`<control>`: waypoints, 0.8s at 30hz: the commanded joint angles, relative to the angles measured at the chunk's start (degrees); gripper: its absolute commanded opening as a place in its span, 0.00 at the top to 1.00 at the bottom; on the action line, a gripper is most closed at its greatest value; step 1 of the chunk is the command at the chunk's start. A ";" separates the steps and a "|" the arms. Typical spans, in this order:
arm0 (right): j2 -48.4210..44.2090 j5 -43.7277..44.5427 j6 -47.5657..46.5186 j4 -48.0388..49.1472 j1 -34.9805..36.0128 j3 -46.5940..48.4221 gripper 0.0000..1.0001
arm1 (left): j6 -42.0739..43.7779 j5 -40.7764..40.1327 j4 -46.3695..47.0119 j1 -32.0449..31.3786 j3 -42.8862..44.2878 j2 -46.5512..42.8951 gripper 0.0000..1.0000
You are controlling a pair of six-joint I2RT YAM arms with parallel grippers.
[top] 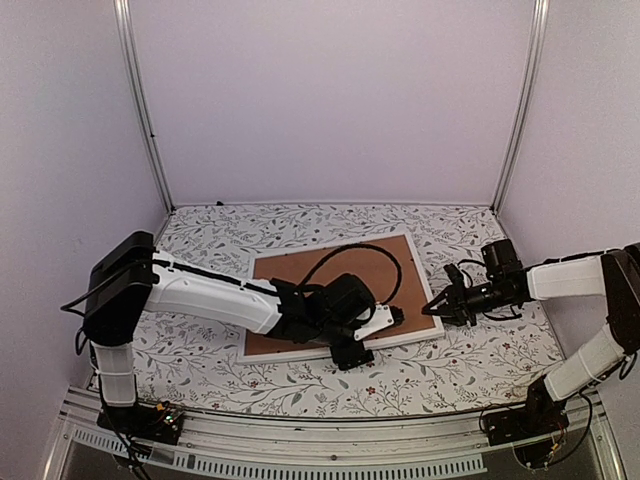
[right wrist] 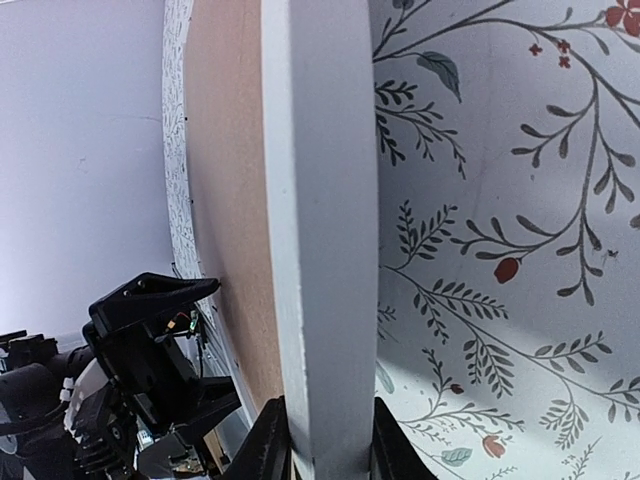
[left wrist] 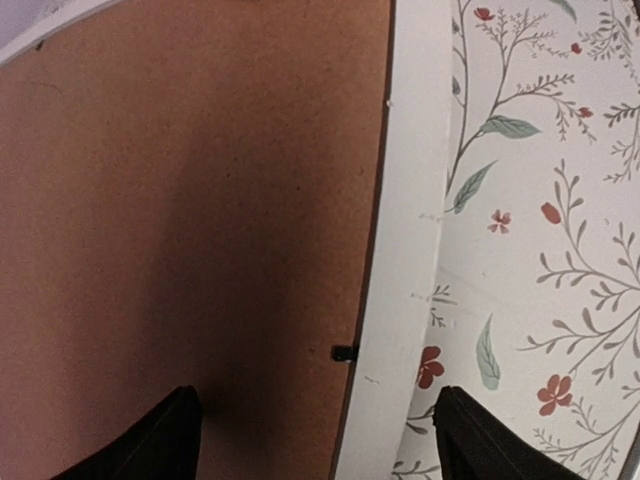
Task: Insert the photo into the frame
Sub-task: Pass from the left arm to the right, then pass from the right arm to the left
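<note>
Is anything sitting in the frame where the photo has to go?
Yes. The brown backing panel fills the opening of the frame, with a small black tab at the edge. The left gripper is open over that edge; the right gripper is clamped on the frame's rim. The photo is not in view.

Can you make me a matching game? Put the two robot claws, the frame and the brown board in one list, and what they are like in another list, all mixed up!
Things:
1. left gripper
2. right gripper
3. frame
4. backing panel

Descriptions:
A. brown, lying inside the frame
B. pinching the frame's edge
C. open, over the frame's edge
D. white, flat on the flowery table

Pairs: 1-C, 2-B, 3-D, 4-A
</note>
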 commanded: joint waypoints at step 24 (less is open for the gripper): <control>-4.01 -4.85 -1.23 -14.43 0.09 13.08 0.86 | 9.38 -34.58 15.48 -5.91 -9.57 -6.13 0.45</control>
